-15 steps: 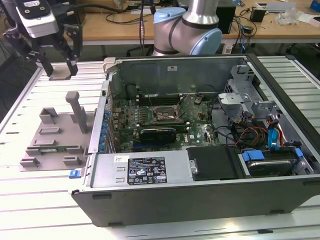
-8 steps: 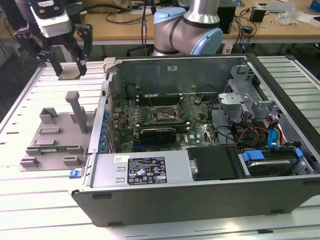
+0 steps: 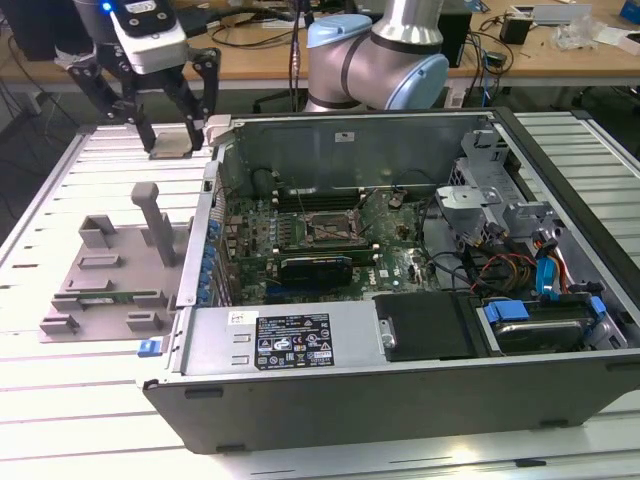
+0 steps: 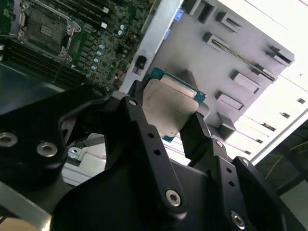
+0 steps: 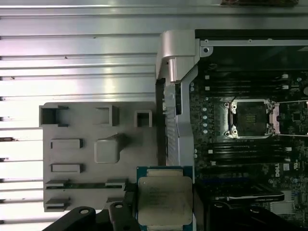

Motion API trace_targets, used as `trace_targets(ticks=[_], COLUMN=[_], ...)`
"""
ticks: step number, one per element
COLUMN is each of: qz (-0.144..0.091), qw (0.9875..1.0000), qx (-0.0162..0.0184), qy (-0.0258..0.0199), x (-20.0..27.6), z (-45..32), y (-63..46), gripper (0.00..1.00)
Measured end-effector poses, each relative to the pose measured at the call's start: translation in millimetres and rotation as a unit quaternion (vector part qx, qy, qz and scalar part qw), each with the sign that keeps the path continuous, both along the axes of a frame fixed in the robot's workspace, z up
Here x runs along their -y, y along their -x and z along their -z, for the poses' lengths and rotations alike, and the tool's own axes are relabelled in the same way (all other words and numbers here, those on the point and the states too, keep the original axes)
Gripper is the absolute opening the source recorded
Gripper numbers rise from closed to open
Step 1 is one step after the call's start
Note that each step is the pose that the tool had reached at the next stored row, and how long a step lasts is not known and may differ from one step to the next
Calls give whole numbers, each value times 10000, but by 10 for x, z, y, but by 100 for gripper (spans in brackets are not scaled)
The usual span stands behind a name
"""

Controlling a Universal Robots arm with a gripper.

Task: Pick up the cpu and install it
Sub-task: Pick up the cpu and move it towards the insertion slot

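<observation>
The gripper was closed on the cpu. The chip was clamped by two opposite edges between the black fingers, so the jaws stood narrow, only as wide as the chip. In both wrist views its pale metal top was turned toward the cameras, and it was held flat. It was judged to hang in the air, touching nothing except the fingers.

Below the chip, the grey tray was seen on the slatted table; in the first wrist view the cpu overlapped the tray's edge and the wall of the computer case.

In the exterior view, the gripper was found outside the case, near its far corner on the exterior view's left.

Farther on, inside the case, the open socket was seen on the green board. The deciding relation was this one: the socket lay toward the exterior view's right from the chip and lower, with the case wall standing between them. In the first wrist view, the chip's edges were about parallel to the socket's frame, so little turning was judged to be needed.
</observation>
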State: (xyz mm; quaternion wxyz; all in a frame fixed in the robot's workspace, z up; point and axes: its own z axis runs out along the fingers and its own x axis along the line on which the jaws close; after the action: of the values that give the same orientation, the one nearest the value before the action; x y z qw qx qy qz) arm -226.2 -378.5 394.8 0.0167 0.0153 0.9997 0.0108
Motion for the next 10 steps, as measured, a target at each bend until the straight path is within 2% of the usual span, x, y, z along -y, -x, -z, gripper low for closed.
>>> trace_targets(ticks=[4,10], qz=[1,2], qw=[10000,10000], qx=[-1,-1], qy=[0,0], x=[5,8], z=[0,0], y=[-199,-352], gripper=[55,55])
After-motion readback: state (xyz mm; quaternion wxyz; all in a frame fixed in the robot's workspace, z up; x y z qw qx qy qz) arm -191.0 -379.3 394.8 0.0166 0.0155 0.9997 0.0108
